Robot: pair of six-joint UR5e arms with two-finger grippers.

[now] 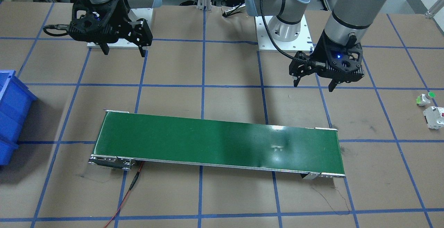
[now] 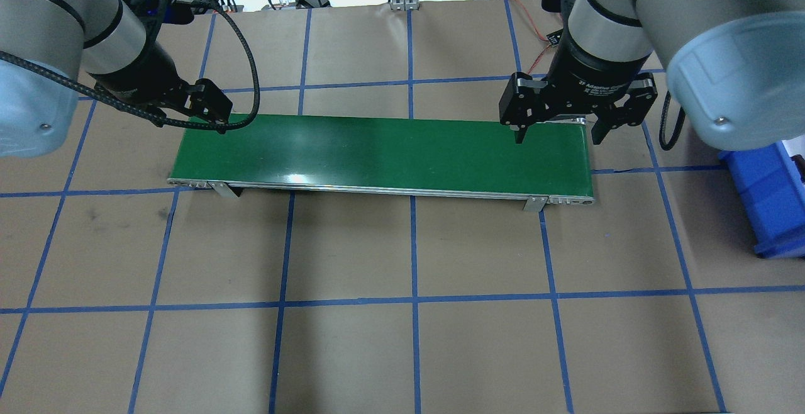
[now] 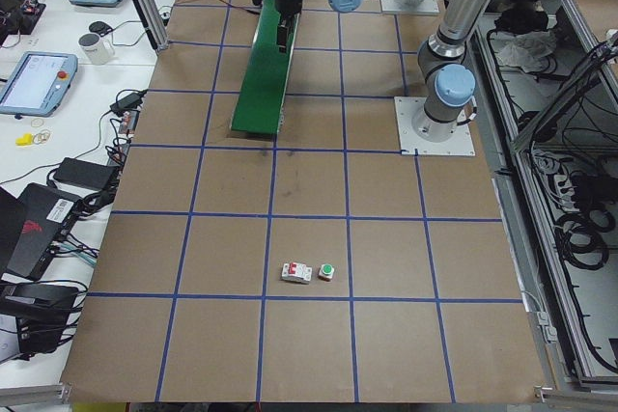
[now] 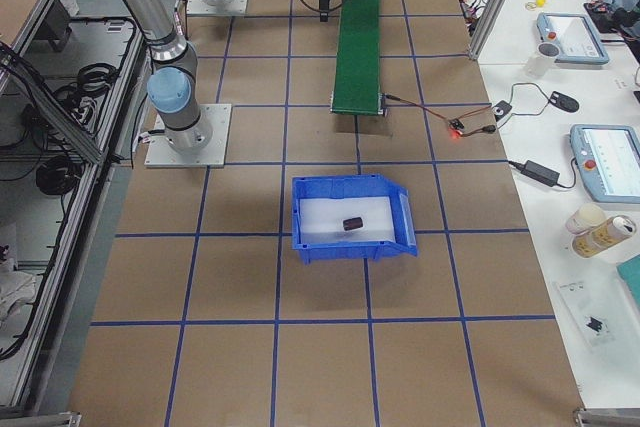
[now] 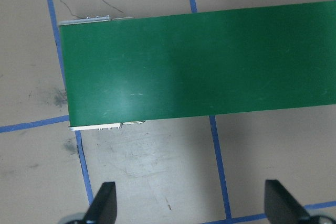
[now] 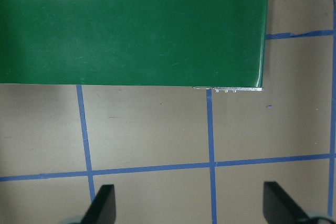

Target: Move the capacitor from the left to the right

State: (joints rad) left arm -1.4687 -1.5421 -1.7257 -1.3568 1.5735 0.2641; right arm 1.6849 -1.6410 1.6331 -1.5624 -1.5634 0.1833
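– Seeing the capacitor [image 4: 353,223] anywhere?
– The right-end view shows it, lying inside the blue bin [image 4: 350,249]. My left end effector [image 1: 313,86] and right end effector [image 1: 124,53] hang spread and empty above the table [image 1: 222,200].

Clock read from the robot's seat, 12 pointing away from it. I log:

- Conveyor belt [image 2: 377,153]: long and low, lying 9 to 3 across mid-counter [image 2: 478,351]; the way past is above it.
- Blue bin [image 4: 305,217]: at 3, well apart from the belt end, open-topped and walled.
- White parts [image 3: 309,272]: two, just beside each other, at 9, well apart from the belt.
- Red wire [image 1: 130,186]: trails toward 12 from the belt's 3 end.
- Bare counter: at 6 of the belt, under the left gripper [image 1: 313,86] and right gripper [image 1: 124,54], both spread wide; also between belt and bin.
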